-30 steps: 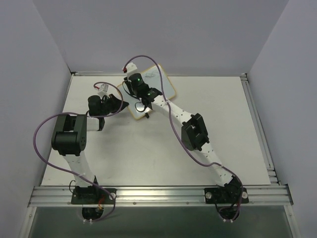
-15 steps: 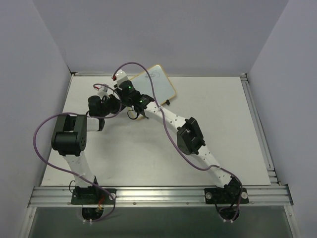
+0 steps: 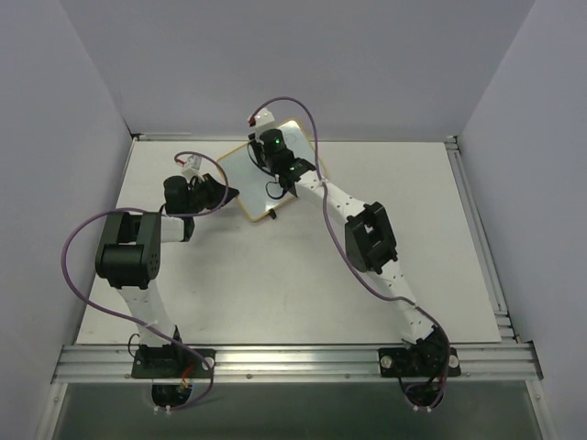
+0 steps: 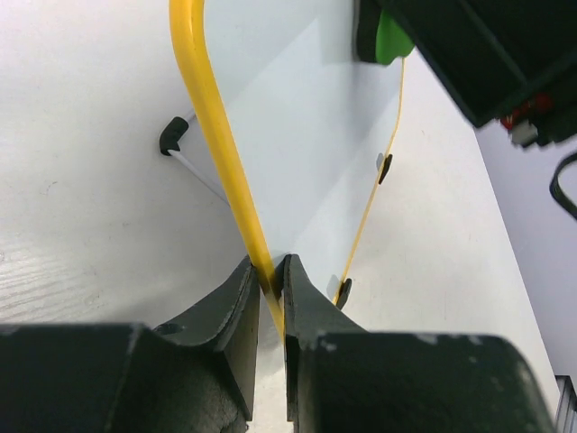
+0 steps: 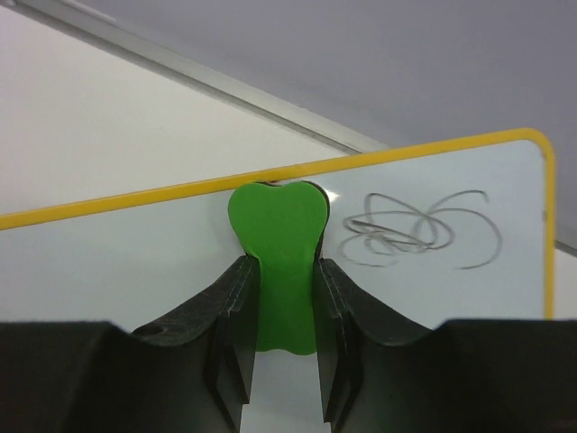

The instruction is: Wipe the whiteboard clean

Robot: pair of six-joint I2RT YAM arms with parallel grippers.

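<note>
The whiteboard (image 3: 246,186) has a yellow frame and lies tilted at the back middle of the table. My left gripper (image 3: 224,189) is shut on its left frame edge (image 4: 268,271). The board's white face (image 4: 297,135) and black feet (image 4: 385,168) show in the left wrist view. My right gripper (image 3: 266,152) is over the board's far part, shut on the green eraser (image 5: 278,244). The eraser rests against the board (image 5: 135,262) near its yellow far edge and also shows in the left wrist view (image 4: 389,41). A dark scribble (image 5: 419,230) lies just right of the eraser.
Grey walls close the table (image 3: 183,293) at the back and both sides. A metal rail (image 3: 477,229) runs along the right edge. Purple cables loop off both arms. A thin stand leg with a black tip (image 4: 171,137) sticks out beside the board.
My right gripper with the eraser swung left toward the board's left end, then back right to its far part. The board stayed in place. My left gripper stayed on the frame.
</note>
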